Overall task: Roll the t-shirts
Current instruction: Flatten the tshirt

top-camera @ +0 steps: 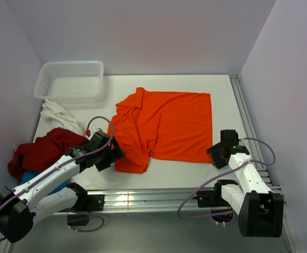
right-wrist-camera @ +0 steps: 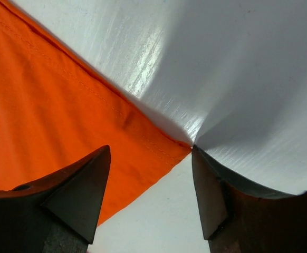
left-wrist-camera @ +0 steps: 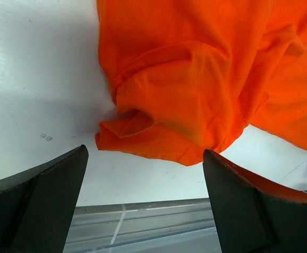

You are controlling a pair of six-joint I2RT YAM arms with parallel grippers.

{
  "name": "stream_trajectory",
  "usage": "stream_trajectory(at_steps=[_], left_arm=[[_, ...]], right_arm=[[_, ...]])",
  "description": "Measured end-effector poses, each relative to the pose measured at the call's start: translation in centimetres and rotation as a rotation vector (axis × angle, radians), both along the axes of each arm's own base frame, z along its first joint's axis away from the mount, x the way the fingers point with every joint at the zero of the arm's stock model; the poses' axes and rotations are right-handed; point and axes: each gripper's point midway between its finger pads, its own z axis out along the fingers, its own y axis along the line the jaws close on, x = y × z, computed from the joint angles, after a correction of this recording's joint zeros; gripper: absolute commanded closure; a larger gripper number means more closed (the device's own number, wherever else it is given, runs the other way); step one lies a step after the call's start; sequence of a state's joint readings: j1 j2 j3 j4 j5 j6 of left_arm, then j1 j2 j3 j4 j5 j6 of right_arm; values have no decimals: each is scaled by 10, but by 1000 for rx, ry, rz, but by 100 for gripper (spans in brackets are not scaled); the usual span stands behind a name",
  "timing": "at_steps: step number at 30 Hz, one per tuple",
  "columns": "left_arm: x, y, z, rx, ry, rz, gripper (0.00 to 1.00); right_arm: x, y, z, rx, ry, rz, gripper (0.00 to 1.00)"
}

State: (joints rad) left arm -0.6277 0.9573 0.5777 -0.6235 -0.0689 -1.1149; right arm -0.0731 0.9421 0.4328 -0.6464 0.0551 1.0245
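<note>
A bright orange t-shirt (top-camera: 169, 124) with a collar lies spread on the white table (top-camera: 222, 89), its left side bunched in folds. My left gripper (top-camera: 108, 153) hovers at the shirt's near left corner. It is open, and the crumpled orange sleeve (left-wrist-camera: 195, 79) lies just beyond its fingertips (left-wrist-camera: 145, 151). My right gripper (top-camera: 217, 153) is low at the near right corner. It is open too, with the hemmed orange corner (right-wrist-camera: 48, 105) lying between its jaws (right-wrist-camera: 151, 148). At the left edge are heaped a dark red t-shirt (top-camera: 42, 150), a white one (top-camera: 58, 115) and a blue one (top-camera: 32, 176).
A white mesh basket (top-camera: 72, 79) stands at the back left. A metal rail (top-camera: 159, 197) runs along the table's near edge and another (top-camera: 246, 116) along its right side. Pale walls close in on the left, back and right.
</note>
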Motion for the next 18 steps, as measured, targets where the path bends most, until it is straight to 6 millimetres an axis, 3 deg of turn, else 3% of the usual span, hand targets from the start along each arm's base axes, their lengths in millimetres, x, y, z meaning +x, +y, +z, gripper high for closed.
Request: stream_trajectory(at_steps=[5,14,18], left_arm=[[-1,-2,-2,-12,3,-3,4],[-15,2,-21,-6,58,-15,13],[-25,6,-32,-13,78,-20,26]], right_arm=[[-2,-1,-7,-2,30,-12,46],[7,-3,-11,-3,30,-28,100],[9,-4,-11,-4,44,-28,100]])
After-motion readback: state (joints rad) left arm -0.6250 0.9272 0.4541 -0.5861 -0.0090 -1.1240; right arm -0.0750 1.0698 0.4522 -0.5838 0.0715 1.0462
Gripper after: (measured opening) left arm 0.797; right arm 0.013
